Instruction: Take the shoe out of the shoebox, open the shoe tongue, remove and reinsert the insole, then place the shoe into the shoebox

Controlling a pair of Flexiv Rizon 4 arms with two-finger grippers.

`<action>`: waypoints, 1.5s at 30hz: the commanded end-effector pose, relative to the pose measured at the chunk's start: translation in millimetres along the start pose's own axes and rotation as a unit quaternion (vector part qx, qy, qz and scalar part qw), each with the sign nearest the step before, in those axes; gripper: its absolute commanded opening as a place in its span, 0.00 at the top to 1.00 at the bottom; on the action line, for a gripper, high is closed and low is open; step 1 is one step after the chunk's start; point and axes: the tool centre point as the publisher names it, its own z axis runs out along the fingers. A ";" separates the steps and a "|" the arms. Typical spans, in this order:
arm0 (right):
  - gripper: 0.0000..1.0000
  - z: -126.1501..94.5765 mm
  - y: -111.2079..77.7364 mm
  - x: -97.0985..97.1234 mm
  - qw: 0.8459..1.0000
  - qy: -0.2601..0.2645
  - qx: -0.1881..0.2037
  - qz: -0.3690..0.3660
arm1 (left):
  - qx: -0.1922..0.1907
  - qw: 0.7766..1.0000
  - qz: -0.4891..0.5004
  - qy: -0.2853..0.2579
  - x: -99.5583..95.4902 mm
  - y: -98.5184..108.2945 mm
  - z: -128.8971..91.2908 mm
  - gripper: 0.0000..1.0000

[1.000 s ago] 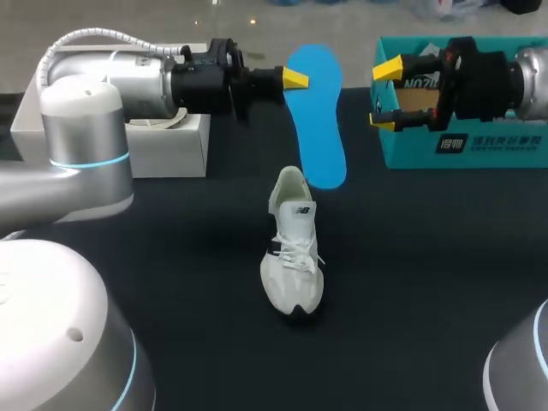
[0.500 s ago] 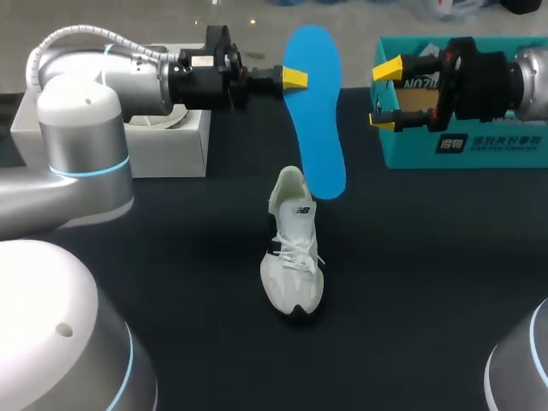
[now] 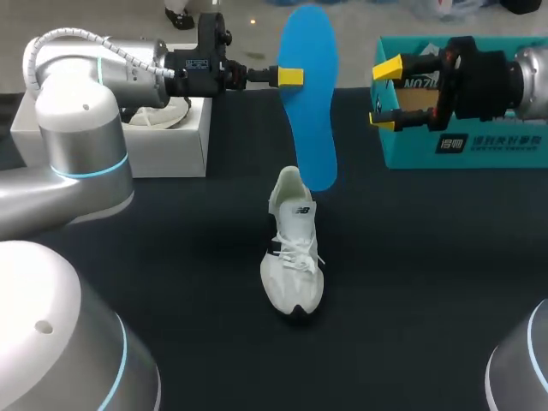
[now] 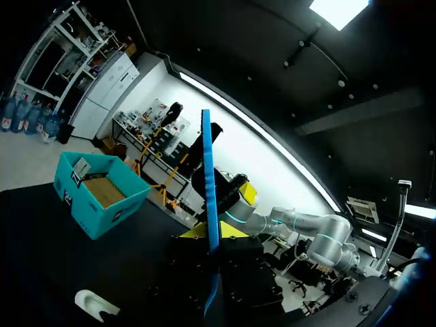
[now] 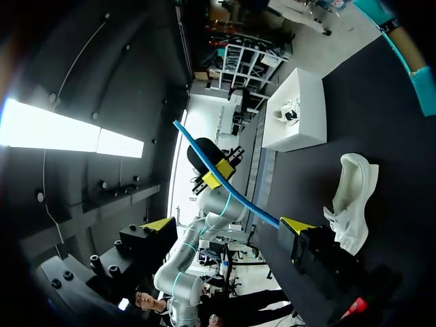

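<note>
1. Head view: a white shoe (image 3: 293,257) is standing on the dark table (image 3: 171,282), below both pincers, nearer the camera.
2. The left pincer (image 3: 294,77) is clamping a blue insole (image 3: 310,111), which is held aslant, lower end near the shoe's heel.
3. The right pincer (image 3: 385,94) is hovering with fingers apart, gripping nothing, the teal shoebox (image 3: 467,147) just behind it.

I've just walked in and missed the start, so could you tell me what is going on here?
The left pincer holds a blue insole in the air, near the white shoe standing on the table. The right pincer hangs open and empty by the teal shoebox. The insole is out, not yet back in.
</note>
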 end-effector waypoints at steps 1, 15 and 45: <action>0.00 2.1 0.0 -0.5 1.000 -0.001 -0.001 0.000 | 0.003 0.991 0.133 0.011 -1.6 1.0 0.1 1.00; 0.00 2.1 0.0 -0.5 1.000 -0.001 -0.001 0.000 | -0.053 0.913 0.404 0.000 -14.4 3.3 1.4 1.00; 0.00 2.1 0.0 -0.5 1.000 -0.001 -0.001 0.000 | -0.223 0.576 0.784 -0.070 -34.6 4.4 0.9 1.00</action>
